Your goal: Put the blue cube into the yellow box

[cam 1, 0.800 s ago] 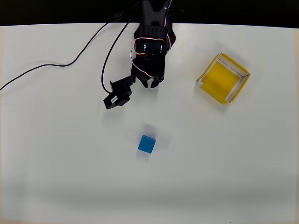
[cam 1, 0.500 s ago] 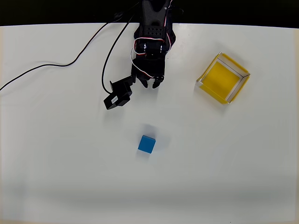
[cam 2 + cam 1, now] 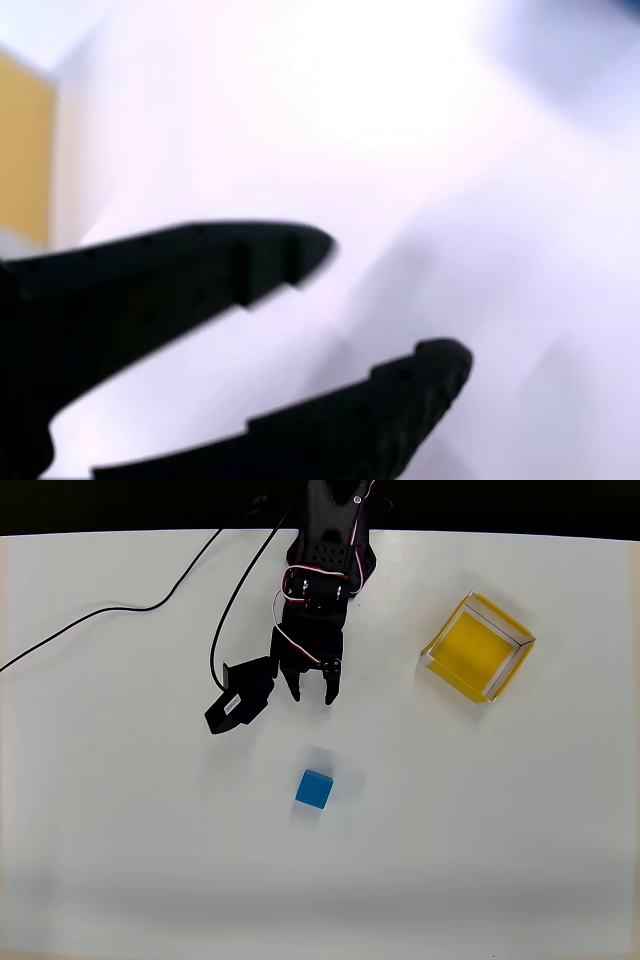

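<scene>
Claw (image 3: 311,693) open, empty, tips aimed down-frame toward blue cube (image 3: 314,789) w/ gap between. Cube alone mid-table (image 3: 120,830); yellow box (image 3: 476,647) well apart, upper right. I judge I'm lining up approach.

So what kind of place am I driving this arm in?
Most likely a lab or hobby test bench: a bare white table against a dark backdrop, loose black cables, and just two props, the blue cube and the yellow box.
</scene>
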Controlling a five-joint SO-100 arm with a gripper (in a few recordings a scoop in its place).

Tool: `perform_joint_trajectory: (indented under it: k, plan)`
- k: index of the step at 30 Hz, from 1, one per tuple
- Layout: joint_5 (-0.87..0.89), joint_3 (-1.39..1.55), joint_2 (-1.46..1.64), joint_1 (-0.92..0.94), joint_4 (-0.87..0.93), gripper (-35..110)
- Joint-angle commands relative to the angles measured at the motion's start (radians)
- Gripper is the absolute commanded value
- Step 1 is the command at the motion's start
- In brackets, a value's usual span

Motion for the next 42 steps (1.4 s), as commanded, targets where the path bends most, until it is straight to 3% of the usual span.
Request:
perform_joint_trajectory:
  k: [1, 11, 29, 42]
  plan:
    - [0.032, -0.184, -0.175, 0.034, -0.239, 38]
    - [0.032, -0.330, -0.641, 0.072, -0.706, 47]
    - [0.103, -0.491, -1.039, -0.035, -0.962, 50]
    - [0.144, -0.606, -1.236, -0.051, -0.999, 48]
